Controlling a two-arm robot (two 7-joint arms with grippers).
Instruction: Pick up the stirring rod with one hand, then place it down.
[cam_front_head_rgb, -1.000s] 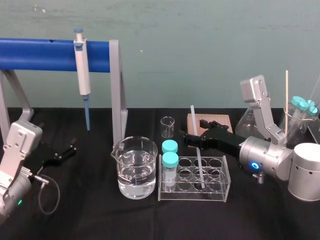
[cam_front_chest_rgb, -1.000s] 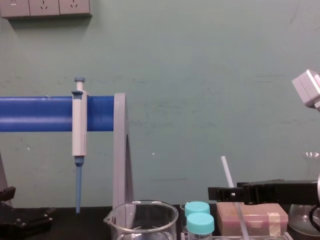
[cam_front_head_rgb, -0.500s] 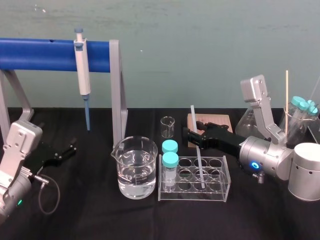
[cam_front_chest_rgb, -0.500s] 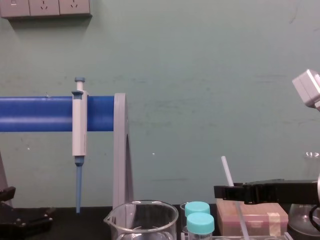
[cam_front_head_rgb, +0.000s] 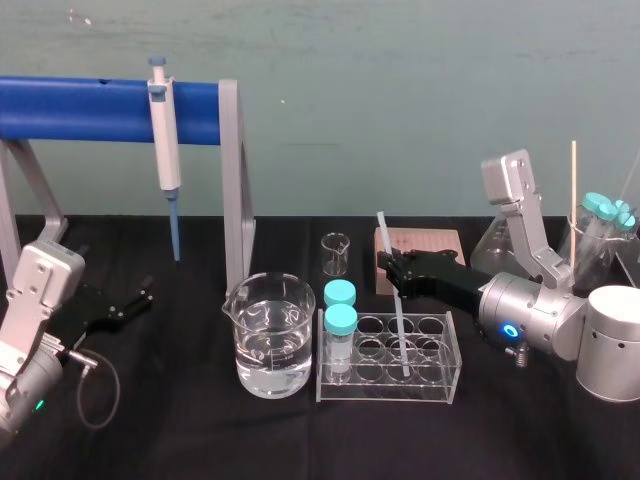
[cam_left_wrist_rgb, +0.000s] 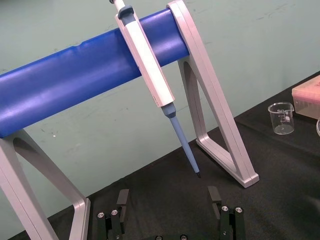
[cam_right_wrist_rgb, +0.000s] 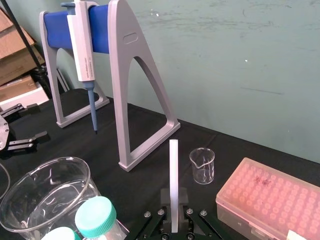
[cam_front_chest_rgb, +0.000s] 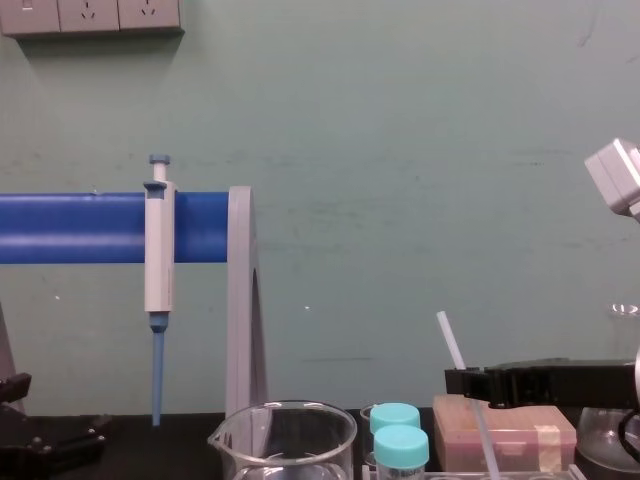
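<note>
Entry, item in hand: we log the stirring rod (cam_front_head_rgb: 397, 320) standing tilted in a middle well of the clear tube rack (cam_front_head_rgb: 430, 388), with its foot in the rack and its top leaning back and to the left. The right end effector (cam_front_head_rgb: 390, 270) reaches in from the right above the rack and is clamped on the rod partway up. The right wrist view gives us its fingertips (cam_right_wrist_rgb: 165, 199) pressed against either side of the rod, no gap visible. The left end effector (cam_front_head_rgb: 140, 297) lies parked on the black worktop (cam_front_head_rgb: 180, 440) at far left, well apart, and the left wrist view gives us its fingers (cam_left_wrist_rgb: 121, 199) spread wide. Surroundings: two teal-capped vials (cam_front_head_rgb: 340, 320) in the rack's left column, just beside the rod; a large beaker (cam_front_head_rgb: 268, 340) of clear liquid just left of the rack; a small beaker (cam_front_head_rgb: 335, 253) and a pink tip box (cam_front_head_rgb: 430, 243) behind the rack, the box lying behind the right end effector; a conical flask (cam_front_head_rgb: 492, 245) behind the right arm. A white-and-blue pipette (cam_front_head_rgb: 163, 140) hangs on the blue-bar stand (cam_front_head_rgb: 80, 108) at rear left. The chest view adds the rod's top rising above the black fingers, and wall sockets (cam_front_chest_rgb: 90, 15) high on the green wall. The head view supplies the rod's foot in the rack.
</note>
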